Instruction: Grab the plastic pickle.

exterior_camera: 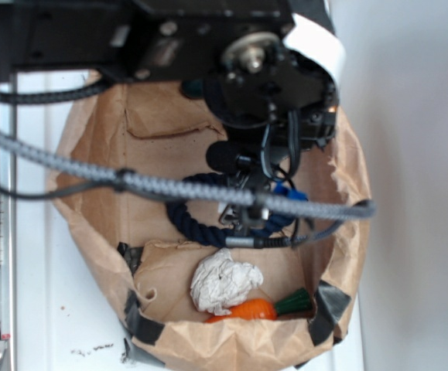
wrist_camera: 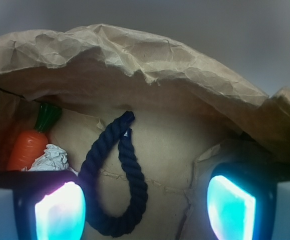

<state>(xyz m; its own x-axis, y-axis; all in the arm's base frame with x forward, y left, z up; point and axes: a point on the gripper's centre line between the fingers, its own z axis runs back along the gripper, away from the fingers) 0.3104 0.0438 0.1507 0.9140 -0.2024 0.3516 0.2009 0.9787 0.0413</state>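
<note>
Your gripper (wrist_camera: 145, 200) hung open and empty over the paper bag (exterior_camera: 100, 131).
Only a bit of the plastic pickle showed; you risked snagging the rope loop (wrist_camera: 117, 190), lying between your jaws, instead.

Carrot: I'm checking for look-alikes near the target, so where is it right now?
The carrot lies at the near edge of the paper bag in the exterior view, beside the crumpled white paper; it is far left in the wrist view.
</note>
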